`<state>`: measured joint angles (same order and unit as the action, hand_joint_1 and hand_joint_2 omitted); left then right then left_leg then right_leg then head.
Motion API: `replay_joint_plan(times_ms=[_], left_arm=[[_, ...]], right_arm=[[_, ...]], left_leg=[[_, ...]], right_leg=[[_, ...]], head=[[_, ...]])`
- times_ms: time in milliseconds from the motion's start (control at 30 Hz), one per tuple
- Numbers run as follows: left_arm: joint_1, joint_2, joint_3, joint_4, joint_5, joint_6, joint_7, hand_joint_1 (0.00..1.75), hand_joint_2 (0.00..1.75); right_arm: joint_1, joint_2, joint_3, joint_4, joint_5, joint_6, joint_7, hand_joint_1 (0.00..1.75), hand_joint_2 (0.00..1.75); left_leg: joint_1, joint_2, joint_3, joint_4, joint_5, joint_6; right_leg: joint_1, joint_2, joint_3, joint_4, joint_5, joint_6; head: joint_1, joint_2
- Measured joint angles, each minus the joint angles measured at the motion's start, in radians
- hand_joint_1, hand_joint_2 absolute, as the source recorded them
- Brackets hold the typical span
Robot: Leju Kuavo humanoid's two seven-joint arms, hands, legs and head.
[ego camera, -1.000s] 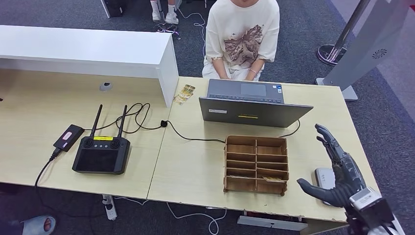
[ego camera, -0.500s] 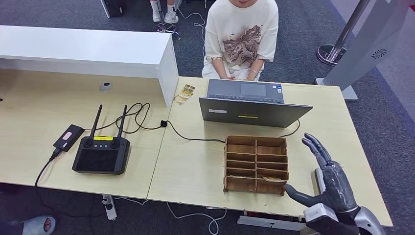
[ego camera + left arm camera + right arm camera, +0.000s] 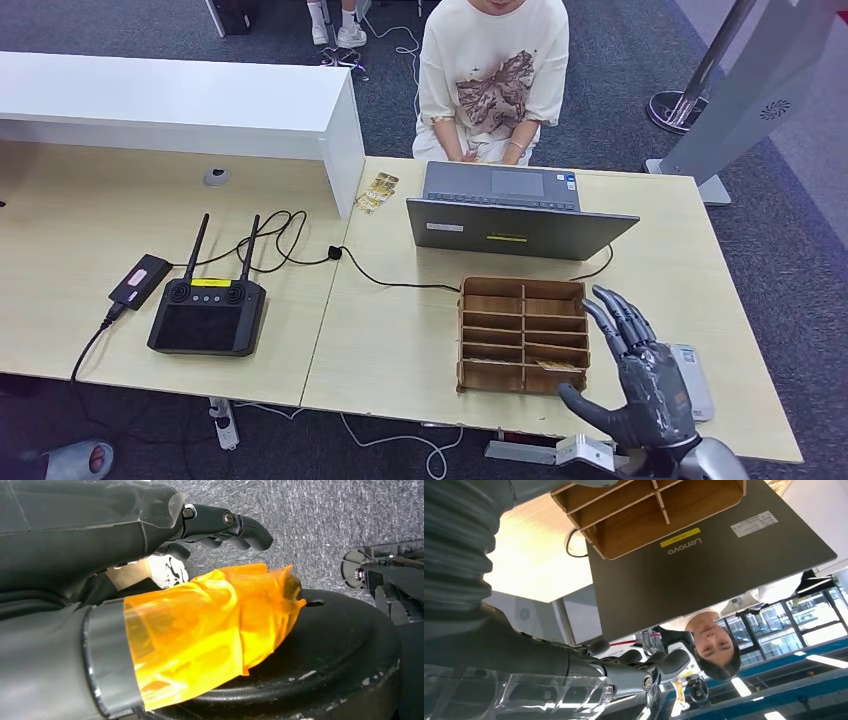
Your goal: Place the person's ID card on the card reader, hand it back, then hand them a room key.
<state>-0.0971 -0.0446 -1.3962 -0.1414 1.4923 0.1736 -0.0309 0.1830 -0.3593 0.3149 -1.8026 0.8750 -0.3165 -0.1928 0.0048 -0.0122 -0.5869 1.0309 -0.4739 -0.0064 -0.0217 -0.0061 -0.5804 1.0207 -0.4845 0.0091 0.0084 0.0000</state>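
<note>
Head view: right hand (image 3: 645, 385), fingers spread and empty, beside wooden organizer (image 3: 523, 335).

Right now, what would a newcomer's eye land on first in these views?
Probably the right hand, open with fingers spread, raised at the desk's near right corner beside the wooden compartment box. Behind the box stands an open laptop, and a person in a cream printed T-shirt sits on its far side. On the left part of the desk lies a black controller with two antennas.
</note>
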Motion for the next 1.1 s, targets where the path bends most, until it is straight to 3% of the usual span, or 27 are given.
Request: replay_joint_plan(times_ms=[333,867,1100], left_arm=[[-0.001,0.000,0.000,0.003,0.000,0.002,0.010,0.00,0.00],[-0.001,0.000,0.000,0.003,0.000,0.003,0.011,0.00,0.00],[-0.003,0.000,0.000,0.003,0.000,0.003,0.018,0.00,0.00]], right_arm=[[-0.004,-0.001,0.050,0.034,0.230,-0.106,0.155,0.00,1.75],[-0.015,-0.001,0.085,0.076,0.309,-0.121,0.214,0.00,1.75],[-0.039,-0.001,0.116,0.123,0.447,-0.104,0.340,0.00,1.75]], left_leg=[[0.000,0.000,0.000,0.000,0.000,0.000],[0.000,0.000,0.000,0.000,0.000,0.000],[0.000,0.000,0.000,0.000,0.000,0.000]], right_leg=[[0.000,0.000,0.000,0.000,0.000,0.000],[0.000,0.000,0.000,0.000,0.000,0.000],[0.000,0.000,0.000,0.000,0.000,0.000]], head=[[0.000,0.000],[0.000,0.000],[0.000,0.000]])
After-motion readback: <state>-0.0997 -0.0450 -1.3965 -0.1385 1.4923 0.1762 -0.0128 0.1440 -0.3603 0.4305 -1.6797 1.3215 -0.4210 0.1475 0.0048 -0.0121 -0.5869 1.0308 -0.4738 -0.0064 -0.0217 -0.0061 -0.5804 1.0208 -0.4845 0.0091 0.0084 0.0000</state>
